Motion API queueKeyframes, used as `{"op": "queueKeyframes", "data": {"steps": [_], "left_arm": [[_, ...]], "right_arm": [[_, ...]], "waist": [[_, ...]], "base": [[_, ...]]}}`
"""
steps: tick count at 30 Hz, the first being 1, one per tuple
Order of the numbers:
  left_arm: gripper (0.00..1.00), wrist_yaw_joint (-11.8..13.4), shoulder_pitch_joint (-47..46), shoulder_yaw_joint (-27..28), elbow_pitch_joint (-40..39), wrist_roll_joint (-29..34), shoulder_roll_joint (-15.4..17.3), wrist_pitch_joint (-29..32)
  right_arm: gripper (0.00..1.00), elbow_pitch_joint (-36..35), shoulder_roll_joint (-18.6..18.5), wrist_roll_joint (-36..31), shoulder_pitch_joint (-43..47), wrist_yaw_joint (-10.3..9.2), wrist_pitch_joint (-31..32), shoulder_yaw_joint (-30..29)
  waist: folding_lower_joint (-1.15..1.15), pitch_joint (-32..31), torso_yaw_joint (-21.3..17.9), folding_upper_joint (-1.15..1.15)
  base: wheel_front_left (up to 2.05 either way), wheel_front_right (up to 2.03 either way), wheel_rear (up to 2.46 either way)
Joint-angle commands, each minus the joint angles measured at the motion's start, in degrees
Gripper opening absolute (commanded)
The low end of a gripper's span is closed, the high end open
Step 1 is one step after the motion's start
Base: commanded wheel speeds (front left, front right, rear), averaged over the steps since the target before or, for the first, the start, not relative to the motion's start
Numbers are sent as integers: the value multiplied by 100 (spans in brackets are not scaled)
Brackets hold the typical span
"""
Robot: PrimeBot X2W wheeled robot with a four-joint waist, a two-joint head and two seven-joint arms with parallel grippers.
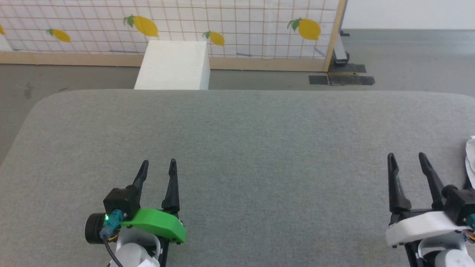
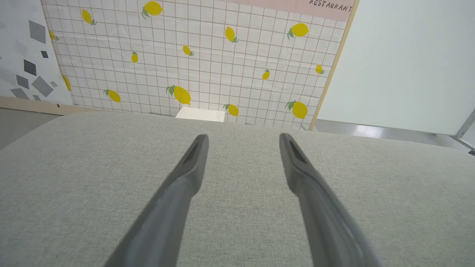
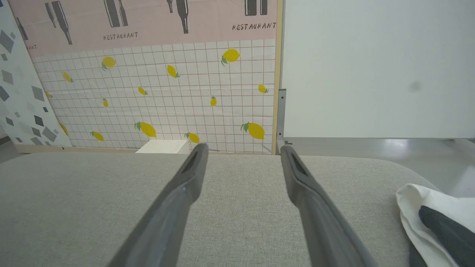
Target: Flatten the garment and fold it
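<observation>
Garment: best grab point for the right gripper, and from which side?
Probably the white folded edge of the garment, its nearest part. It lies bunched at the grey surface's right end, right of the open right gripper, so come in from its left, fingers low. Most of it is out of view.

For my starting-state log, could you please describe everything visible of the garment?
The garment is soft white cloth with a dark part tucked in it, bunched and creased, not flattened. It lies partly out of frame on the gray fabric surface near its right edge, right of the open right claw, which does not touch it.
</observation>
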Motion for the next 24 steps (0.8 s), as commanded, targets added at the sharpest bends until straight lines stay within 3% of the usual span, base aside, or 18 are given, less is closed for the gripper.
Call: {"op": "queueKeyframes", "data": {"steps": [1,14,15,24], "left_arm": [[100,-17,79,-2,8,-48,-26,-20],[100,44,167,-66,71,-136,-31,-20],[0,31,107,-54,58,-78,-3,1],[0,30,105,-44,59,-73,-2,8]], "right_arm": [[100,-61,48,-47,110,-9,-37,24],[100,-74,96,47,221,-9,-38,122],[0,-82,85,11,168,0,-14,118],[0,-82,83,9,168,1,-14,113]], "waist": [[1,-84,114,0],[1,-84,92,0],[1,-85,91,0],[1,-86,88,0]], "base": [[0,0,0],[0,0,0],[0,0,0],[0,0,0]]}}
